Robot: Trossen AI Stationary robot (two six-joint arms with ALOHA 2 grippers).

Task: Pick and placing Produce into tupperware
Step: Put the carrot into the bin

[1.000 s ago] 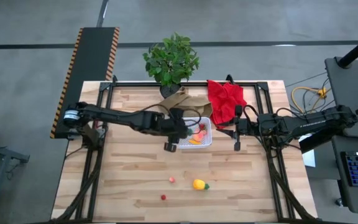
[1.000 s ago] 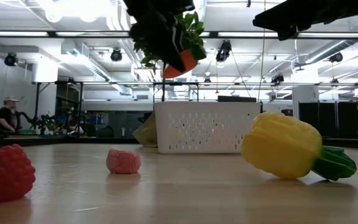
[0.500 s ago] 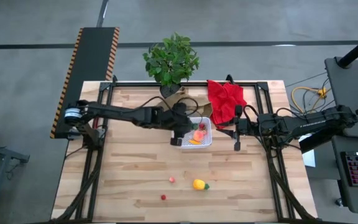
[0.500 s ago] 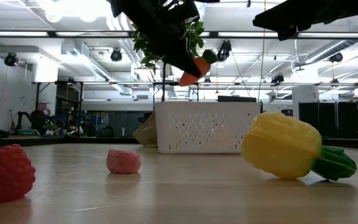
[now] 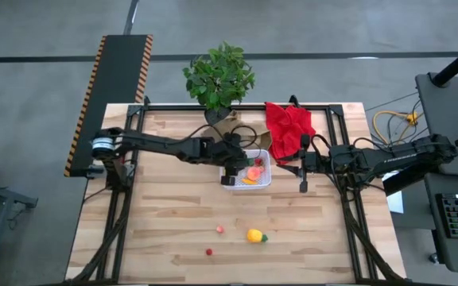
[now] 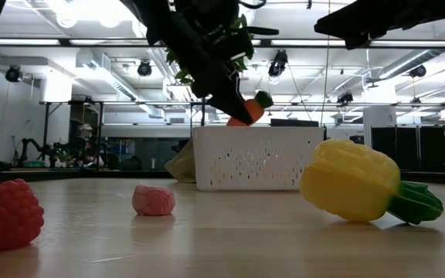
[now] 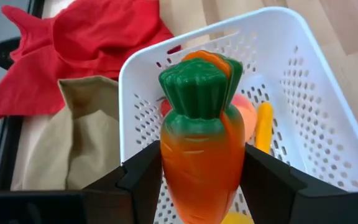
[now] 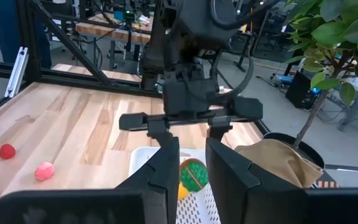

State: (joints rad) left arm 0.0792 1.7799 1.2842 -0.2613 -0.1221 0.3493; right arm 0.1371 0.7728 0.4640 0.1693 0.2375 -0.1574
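The left pincer [image 7: 201, 180] pinches an orange toy carrot [image 7: 201, 152], green top up, held above the back left of the white tupperware [image 5: 249, 169] at bench centre. Produce pieces already lie inside. The right pincer [image 5: 303, 164], at 3 o'clock of the container, hovers with fingers nearly pressed together. A yellow pineapple [image 5: 254, 235], pink piece [image 5: 219, 229] and raspberry [image 5: 208, 252] lie at 6 o'clock.

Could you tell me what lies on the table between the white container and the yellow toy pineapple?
Nothing: in the high view, bare wood separates the tupperware from the yellow toy pineapple. The left hand holds the carrot above the container.
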